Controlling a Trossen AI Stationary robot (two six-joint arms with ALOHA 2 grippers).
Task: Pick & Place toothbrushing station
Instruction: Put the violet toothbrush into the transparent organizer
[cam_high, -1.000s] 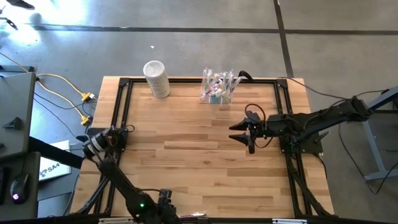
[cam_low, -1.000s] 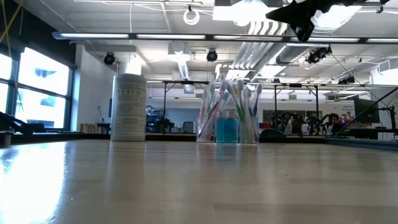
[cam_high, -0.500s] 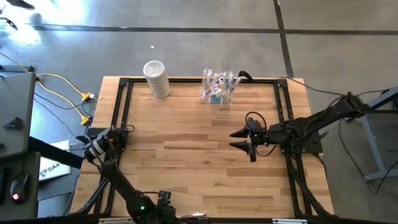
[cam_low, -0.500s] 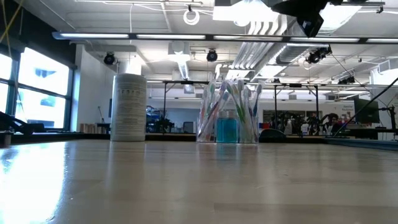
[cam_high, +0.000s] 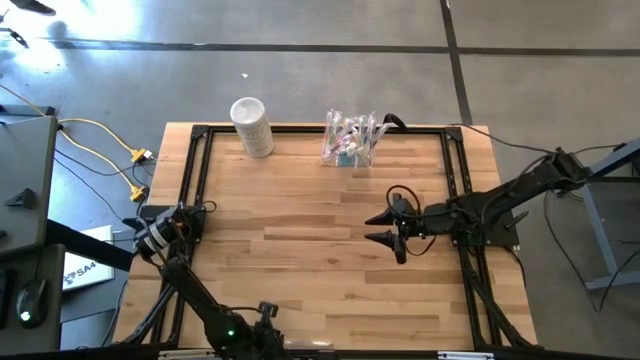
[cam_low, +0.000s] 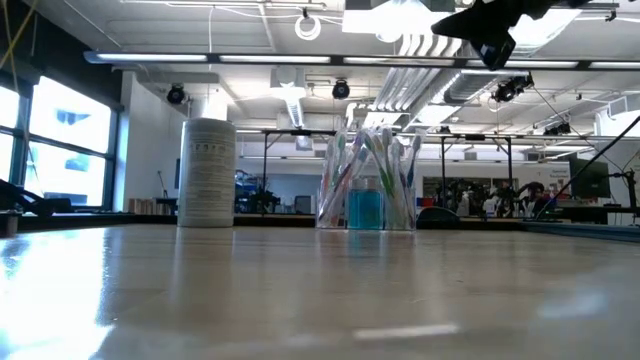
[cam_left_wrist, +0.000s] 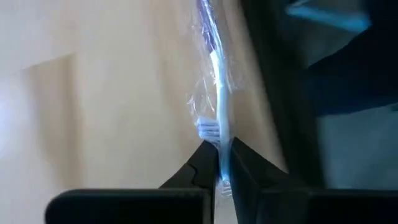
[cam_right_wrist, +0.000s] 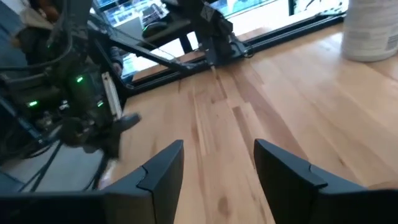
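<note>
Drifting toward the near edge, the right gripper (cam_high: 384, 229), fingers spread empty, hangs well apart from the toothbrushing station (cam_high: 348, 140).

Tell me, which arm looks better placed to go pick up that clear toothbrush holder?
Probably the right. Its open right gripper hangs over the table nearer the toothbrushing station; the left gripper sits at the near edge.

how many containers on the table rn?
2: the whitish cylindrical container at the far edge, left of centre, and the clear toothbrushing station right of it on the same edge.
</note>
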